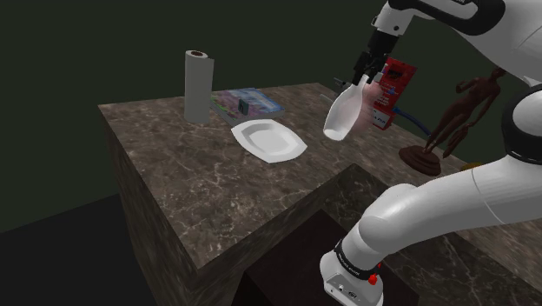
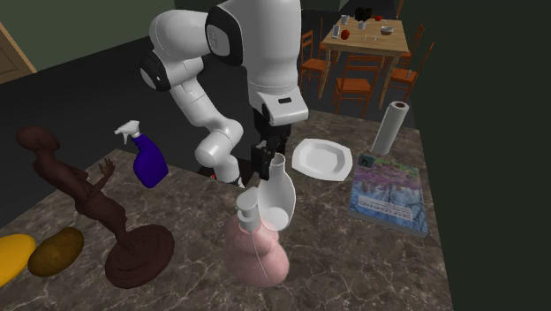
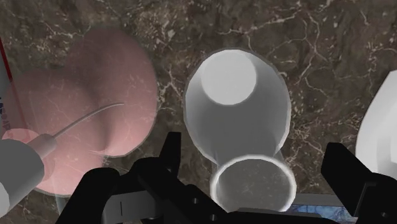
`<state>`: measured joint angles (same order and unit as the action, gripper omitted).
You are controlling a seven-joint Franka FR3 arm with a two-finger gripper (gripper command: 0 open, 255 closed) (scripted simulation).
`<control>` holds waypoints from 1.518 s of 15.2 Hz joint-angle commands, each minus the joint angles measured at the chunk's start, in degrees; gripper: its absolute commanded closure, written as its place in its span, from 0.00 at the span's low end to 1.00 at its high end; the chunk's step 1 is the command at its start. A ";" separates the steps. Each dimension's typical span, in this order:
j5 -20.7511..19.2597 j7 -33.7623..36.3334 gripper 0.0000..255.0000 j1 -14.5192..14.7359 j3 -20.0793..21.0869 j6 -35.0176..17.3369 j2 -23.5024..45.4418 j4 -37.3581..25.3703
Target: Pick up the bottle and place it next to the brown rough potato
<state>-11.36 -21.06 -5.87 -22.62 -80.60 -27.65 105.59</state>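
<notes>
Gripper (image 1: 365, 76) fingers open around neck of white bottle (image 1: 346, 111). Bottle stands upright on marble counter (image 1: 174, 165). Pink pump dispenser (image 2: 256, 252) stands just beside. Farther off, past dark statue (image 2: 132, 254), is brown potato (image 2: 55, 252), the drop spot.

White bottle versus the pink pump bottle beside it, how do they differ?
The white bottle has an open neck with no cap; the pink bottle carries a white pump. The white bottle stands upright, neck up at the gripper; the pink bottle also stands upright on the counter. Both have rounded bodies.
</notes>
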 commanded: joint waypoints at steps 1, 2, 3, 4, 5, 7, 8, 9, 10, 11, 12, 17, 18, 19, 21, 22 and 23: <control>-0.01 0.01 0.00 0.00 -0.01 -0.09 -0.02 0.10; -0.01 0.01 0.00 0.00 -0.01 -0.09 -0.02 0.10; -0.01 0.01 0.00 0.00 -0.01 -0.09 -0.02 0.10; -0.01 0.00 0.00 0.00 -0.01 -0.08 -0.02 0.09; -0.01 0.00 1.00 0.00 -0.01 -0.08 -0.02 0.09; -0.01 0.00 1.00 0.00 -0.01 -0.08 -0.02 0.09; -0.01 0.00 1.00 0.00 -0.01 -0.08 -0.02 0.09; -0.01 0.01 1.00 0.00 -0.01 -0.08 -0.02 0.09; -0.01 0.01 1.00 0.00 0.00 -0.08 -0.02 0.09; -0.01 0.01 1.00 0.00 0.00 -0.07 -0.02 0.09; -0.01 0.01 1.00 0.00 -0.01 -0.07 -0.02 0.09; 0.32 -0.37 1.00 0.20 -0.01 2.15 1.15 -3.28; 0.43 -0.50 1.00 0.26 -0.03 2.91 1.56 -4.45; 0.55 -0.64 1.00 0.33 -0.05 3.67 2.00 -5.63; 0.78 -0.94 1.00 0.46 -0.12 5.21 2.91 -8.07; 0.90 -1.10 1.00 0.52 -0.17 5.99 3.39 -9.31; 1.03 -1.26 1.00 0.59 -0.23 6.78 3.89 -10.59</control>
<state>-10.44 -22.15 -5.34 -22.81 -74.70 -24.23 96.35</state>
